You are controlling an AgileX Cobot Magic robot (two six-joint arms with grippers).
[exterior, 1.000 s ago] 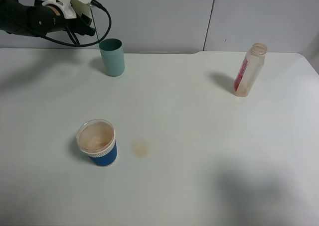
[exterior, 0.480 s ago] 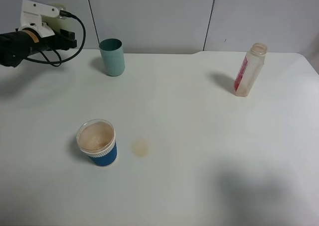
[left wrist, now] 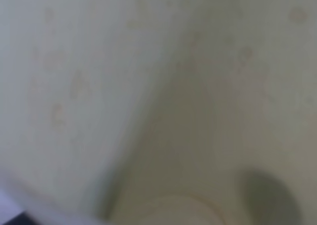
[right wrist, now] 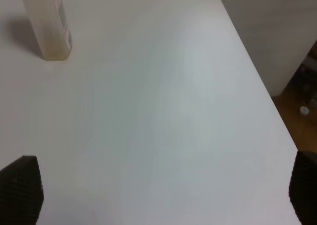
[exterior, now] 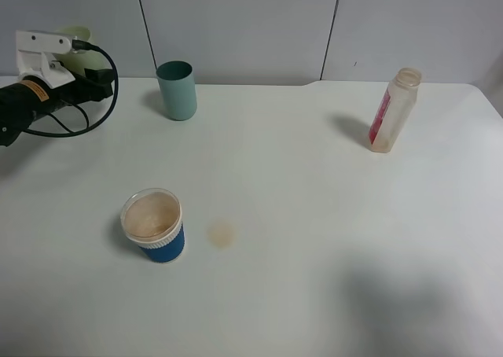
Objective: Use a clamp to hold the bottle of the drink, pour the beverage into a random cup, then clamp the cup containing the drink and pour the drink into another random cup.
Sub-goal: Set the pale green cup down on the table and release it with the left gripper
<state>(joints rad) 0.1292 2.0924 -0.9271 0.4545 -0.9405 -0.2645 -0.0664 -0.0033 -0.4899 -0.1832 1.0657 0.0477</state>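
Left pincer (exterior: 75, 42) grips pale cup (exterior: 76, 36) at table's (exterior: 314, 215) far-left edge

White table (right wrist: 148, 111) fills most of frame. Bottle (right wrist: 49, 22) upright at upper left, red label on side, top cut off by frame edge. Two dark textured fingertips (right wrist: 20, 190) at lower corners, wide apart. Floor at right edge.

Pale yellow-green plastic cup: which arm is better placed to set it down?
Left. The left gripper is shut on the pale yellow-green plastic cup. The right gripper stands open, empty, near the translucent red-labelled bottle.
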